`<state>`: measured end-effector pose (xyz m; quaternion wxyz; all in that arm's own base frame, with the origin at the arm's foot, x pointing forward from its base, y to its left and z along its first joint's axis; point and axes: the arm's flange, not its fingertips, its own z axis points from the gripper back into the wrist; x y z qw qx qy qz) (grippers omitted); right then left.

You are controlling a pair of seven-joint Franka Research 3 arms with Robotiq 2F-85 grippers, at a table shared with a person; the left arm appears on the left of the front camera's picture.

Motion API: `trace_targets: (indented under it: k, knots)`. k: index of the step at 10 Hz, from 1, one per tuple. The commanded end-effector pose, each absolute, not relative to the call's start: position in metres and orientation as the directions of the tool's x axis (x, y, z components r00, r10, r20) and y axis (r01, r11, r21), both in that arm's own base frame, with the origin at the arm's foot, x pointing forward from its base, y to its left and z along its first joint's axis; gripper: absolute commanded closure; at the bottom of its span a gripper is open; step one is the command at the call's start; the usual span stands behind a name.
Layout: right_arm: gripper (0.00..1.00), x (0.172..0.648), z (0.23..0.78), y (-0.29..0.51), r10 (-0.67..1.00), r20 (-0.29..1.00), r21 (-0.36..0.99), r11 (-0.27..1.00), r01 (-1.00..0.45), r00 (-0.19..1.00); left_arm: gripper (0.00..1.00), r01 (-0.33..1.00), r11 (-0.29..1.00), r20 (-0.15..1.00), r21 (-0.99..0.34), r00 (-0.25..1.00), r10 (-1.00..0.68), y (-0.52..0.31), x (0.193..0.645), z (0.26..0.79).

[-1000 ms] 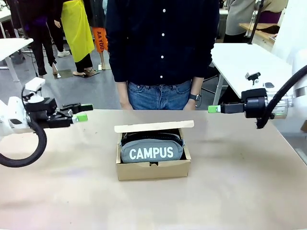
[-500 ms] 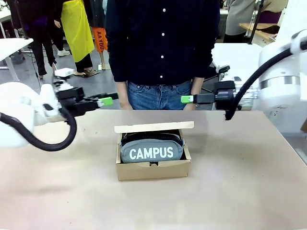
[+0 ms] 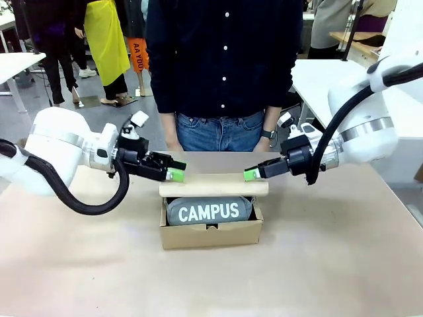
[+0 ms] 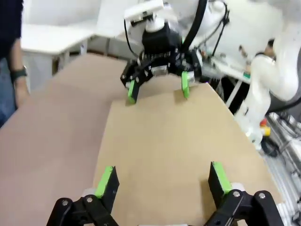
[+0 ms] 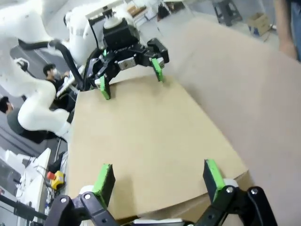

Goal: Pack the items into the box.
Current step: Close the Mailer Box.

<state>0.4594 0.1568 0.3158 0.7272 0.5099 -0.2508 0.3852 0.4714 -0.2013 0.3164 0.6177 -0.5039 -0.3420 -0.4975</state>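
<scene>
Lid (image 3: 213, 184) lies half-closed over box (image 3: 211, 232), long axis left-right; left gripper (image 3: 176, 173) and right gripper (image 3: 250, 174), both wide and empty, flank its ends equally near.

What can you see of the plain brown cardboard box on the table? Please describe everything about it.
The plain brown cardboard box is rectangular and low, and it stands on the tan table, in front of the person. Its hinged lid flap is lowered, nearly flat over the top, but the front is not yet shut. Through the gap a grey-blue pouch lettered "CAMPUS" shows inside. The open left gripper and open right gripper are at the flap's two ends; real contact cannot be judged.
</scene>
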Motion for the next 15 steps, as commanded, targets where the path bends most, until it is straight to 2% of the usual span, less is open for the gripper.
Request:
trace_targets:
  k: [1,3,8,11,13,14,15]
  knots:
    - [0.0,0.446,0.312,0.161,0.35,0.745,0.537,0.192,-0.822,0.568,0.0,0.979,-0.023,0.91,-0.203,0.179,-0.374,-0.206,0.459,0.314]
    - [0.0,0.441,0.302,0.165,0.355,0.737,0.548,0.184,-0.816,0.575,0.0,0.99,-0.016,0.907,-0.137,0.119,-0.404,-0.205,0.453,0.307]
    - [0.0,0.437,0.287,0.173,0.4,0.716,0.544,0.192,-0.817,0.572,0.0,0.995,0.005,0.917,-0.101,0.095,-0.388,-0.201,0.455,0.307]
    - [0.0,0.438,0.315,0.154,0.356,0.767,0.506,0.172,-0.845,0.533,0.0,0.997,0.009,0.963,-0.072,0.072,-0.258,-0.187,0.454,0.325]
    - [0.0,0.436,0.354,0.125,0.253,0.811,0.511,0.135,-0.849,0.528,0.0,0.994,0.006,0.989,-0.106,0.106,-0.105,-0.154,0.444,0.347]
    - [0.0,0.433,0.38,0.098,0.145,0.769,0.602,0.162,-0.782,0.622,0.0,0.984,0.011,0.984,-0.176,0.176,-0.024,-0.128,0.436,0.359]
    - [0.0,0.431,0.397,0.067,0.026,0.608,0.778,0.184,-0.601,0.794,0.0,0.946,-0.022,0.946,-0.324,0.324,0.023,-0.104,0.432,0.364]
